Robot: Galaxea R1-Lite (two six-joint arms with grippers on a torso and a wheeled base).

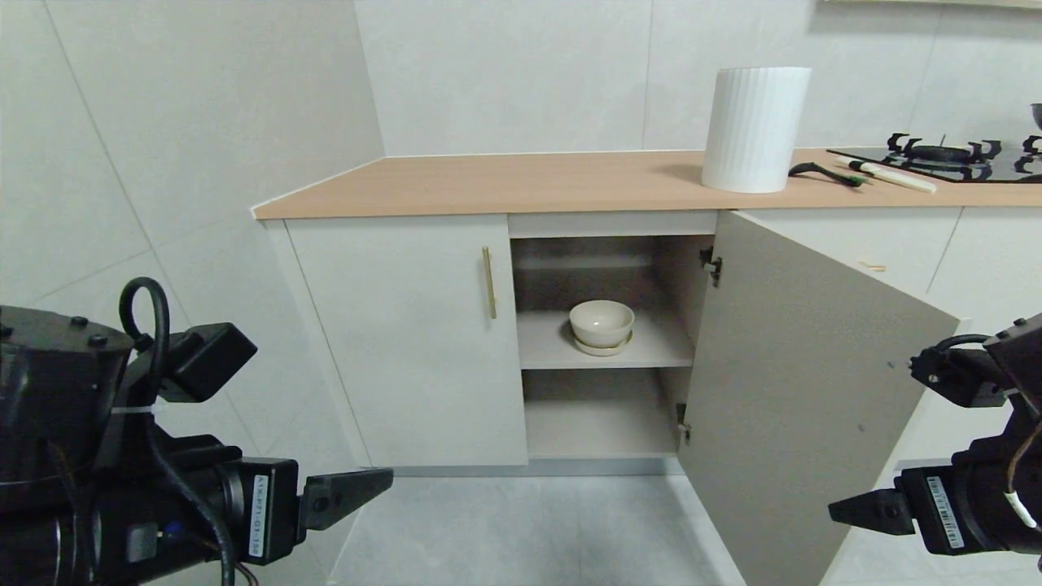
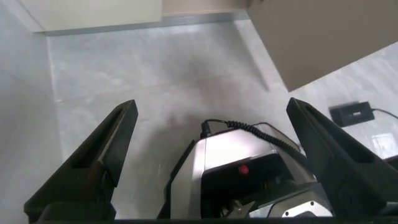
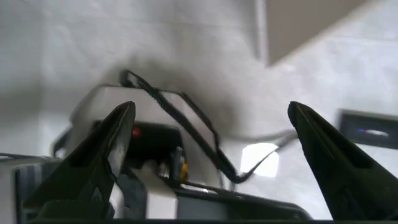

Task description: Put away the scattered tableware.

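A cream bowl (image 1: 601, 322) rests on a small cream plate (image 1: 602, 347) on the middle shelf (image 1: 651, 342) of the open cabinet. My left gripper (image 1: 358, 492) hangs low at the left, well in front of the cabinet. In the left wrist view its fingers (image 2: 106, 155) stand wide apart with nothing between them, so the left gripper (image 2: 211, 112) is open. My right gripper (image 1: 851, 513) sits low at the right, beside the swung-out cabinet door (image 1: 798, 391). It is open and empty too, the right gripper (image 3: 211, 115) pointing down at the floor.
On the wooden counter (image 1: 529, 183) stand a tall white ribbed vase (image 1: 753, 129), a knife (image 1: 891, 175) and a black-handled tool (image 1: 822, 172), with a gas hob (image 1: 944, 159) at the far right. The left cabinet door (image 1: 407, 342) is closed. Grey floor (image 1: 521, 529) lies open between the arms.
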